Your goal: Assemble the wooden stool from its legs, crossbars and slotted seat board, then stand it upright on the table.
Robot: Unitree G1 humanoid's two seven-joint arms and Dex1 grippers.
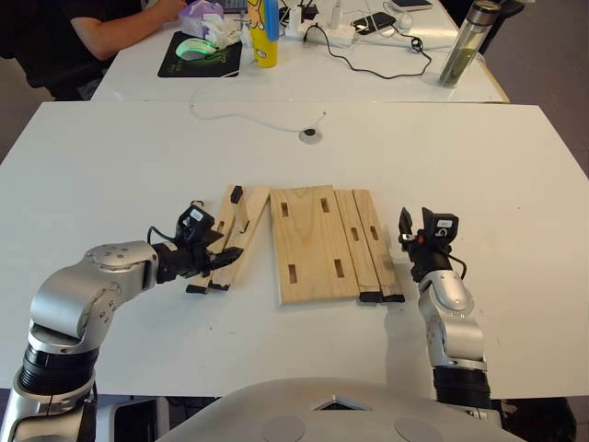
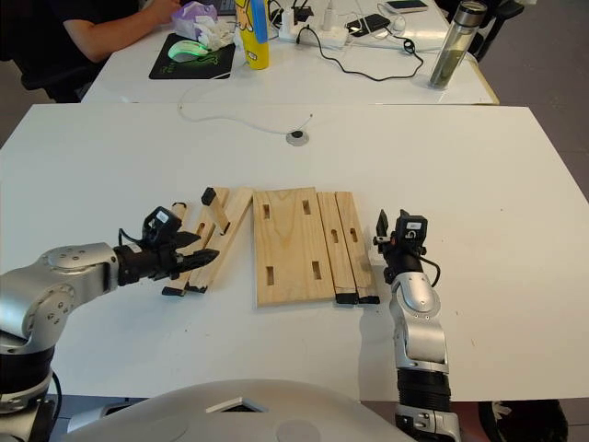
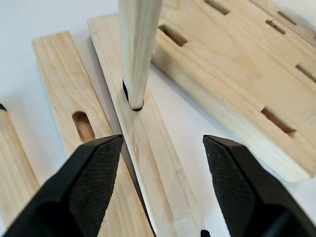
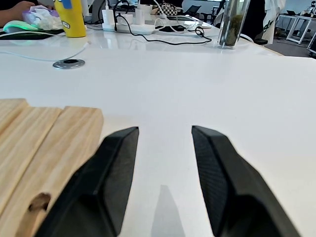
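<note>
Left gripper (image 3: pixel 163 148): fingers spread, empty, straddling a slotted leg (image 3: pixel 143 133) in the left group of parts.
Right gripper (image 4: pixel 163 136): fingers spread, empty, just beside 2 slotted legs (image 1: pixel 368 241).
Crossbar (image 3: pixel 138 49): tilted, its end fitted into the straddled leg's slot.
Seat board (image 1: pixel 308 241): flat on the table (image 1: pixel 460 157) between both groups, 4 slots showing.
Handling: probably light, stiff, smooth wood; pinch each leg across its narrow width, mid-length, clear of slots.

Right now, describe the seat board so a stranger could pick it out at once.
On the white table lies a row of pale wood. The seat board is mid-row: the widest piece, with four slots, while the strips on either side are narrow.
</note>
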